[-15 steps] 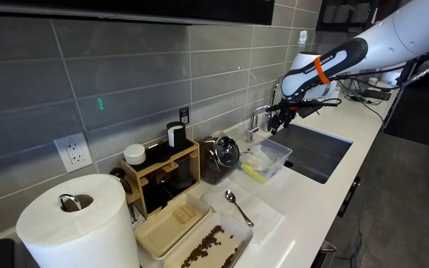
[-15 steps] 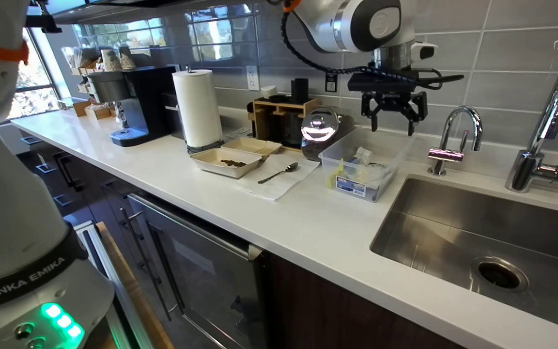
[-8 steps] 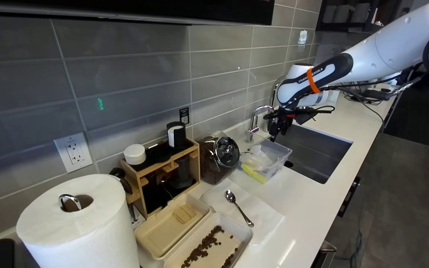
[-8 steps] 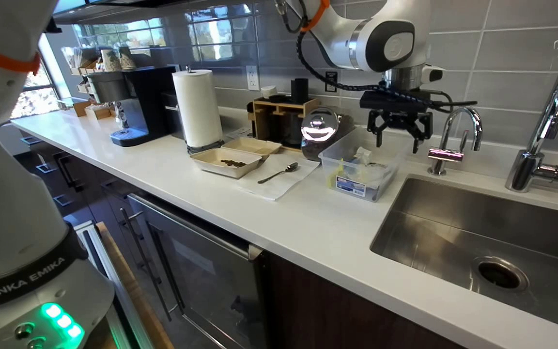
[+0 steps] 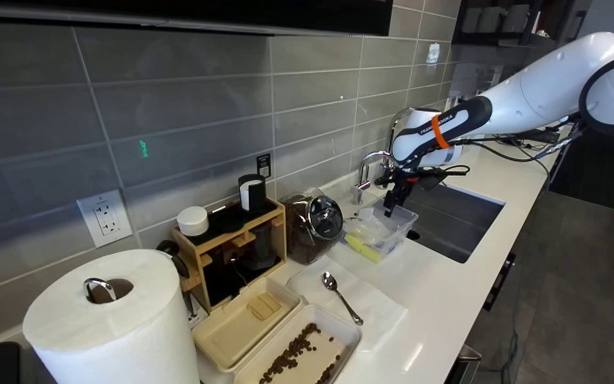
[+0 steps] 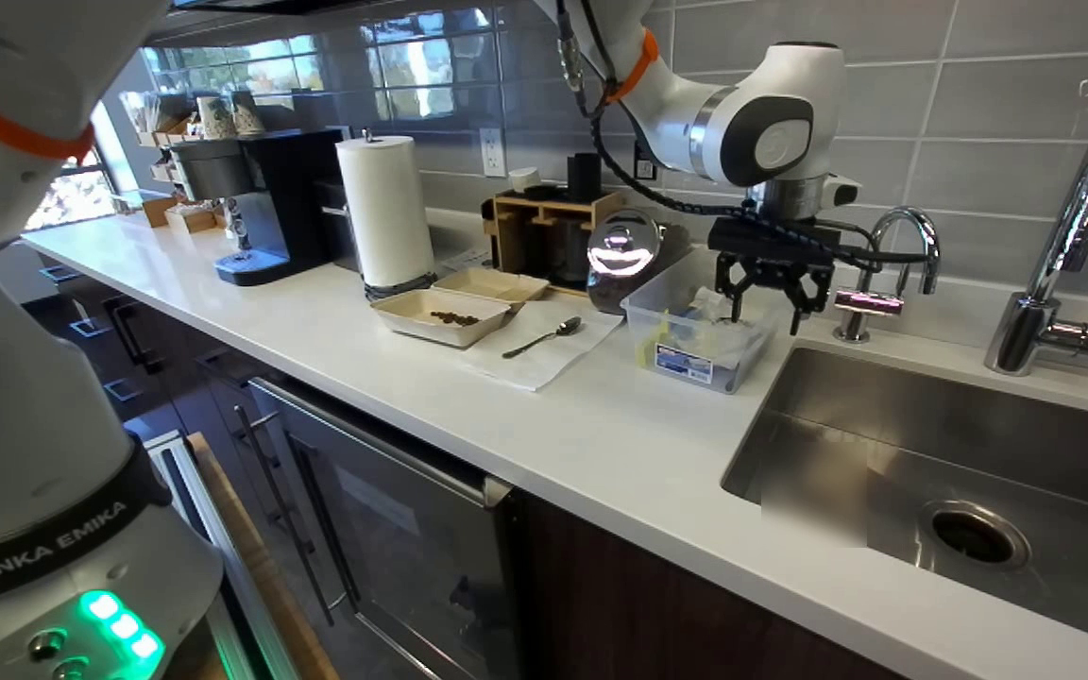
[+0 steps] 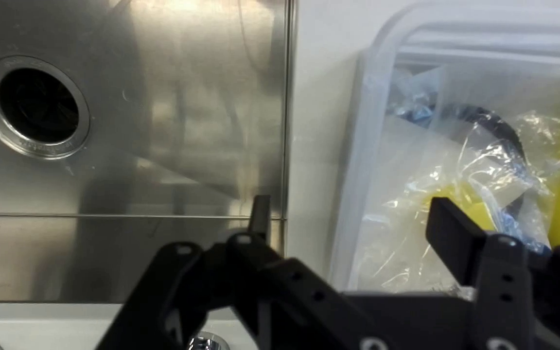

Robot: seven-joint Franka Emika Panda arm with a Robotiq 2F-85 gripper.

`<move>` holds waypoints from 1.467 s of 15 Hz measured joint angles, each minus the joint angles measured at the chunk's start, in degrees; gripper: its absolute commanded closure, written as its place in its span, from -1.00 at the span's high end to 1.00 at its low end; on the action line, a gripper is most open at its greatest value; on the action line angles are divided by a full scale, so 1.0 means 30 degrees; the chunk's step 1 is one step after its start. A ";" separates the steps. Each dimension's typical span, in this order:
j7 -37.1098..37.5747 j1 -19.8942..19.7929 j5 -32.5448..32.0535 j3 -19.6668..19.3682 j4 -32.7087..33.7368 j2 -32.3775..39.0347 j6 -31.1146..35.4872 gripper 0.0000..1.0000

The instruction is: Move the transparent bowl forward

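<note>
Above the desk [image 6: 544,444], the gripper [image 7: 353,226] hangs released, its fingers spread, astride one wall of the transparent bowl [image 6: 728,351] in the wrist view. The bowl sits between the sink [image 6: 941,425] and a rounded jar [image 6: 623,251], near a spoon [image 5: 345,302].

"FRANKA EMIKA" is lettered on the robot's base [image 6: 81,565] and, partly covered, along its arm [image 5: 520,104].

Noted glossy grey tiled wall [image 5: 190,112] behind white desk [image 6: 591,439], with dark cabinet fronts [image 6: 648,604] beneath. Found dark grey floor [image 5: 568,277] alongside. Observed bright window [image 6: 76,200] at the far end in an exterior view, with bright reflections [image 6: 423,61] on the wall.
</note>
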 measured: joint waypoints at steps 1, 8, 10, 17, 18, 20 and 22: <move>-0.0115 -0.0039 0.0000 0.0049 0.0119 0.0148 -0.0055 -0.11; -0.0489 -0.0445 0.0018 0.0206 0.0940 0.0392 -0.1410 -1.00; -0.0593 -0.0598 0.0106 0.0238 0.1173 0.0400 -0.2262 -1.00; -0.1062 -0.1166 0.0235 0.0175 0.1637 0.0424 -0.4001 -0.97; -0.1205 -0.1257 0.0235 0.0124 0.1640 0.0402 -0.4143 -0.97; -0.1612 -0.1498 0.0235 0.0025 0.1640 0.0365 -0.4597 -0.97; -0.2008 -0.1803 0.0236 -0.0077 0.1614 0.0321 -0.5009 -0.97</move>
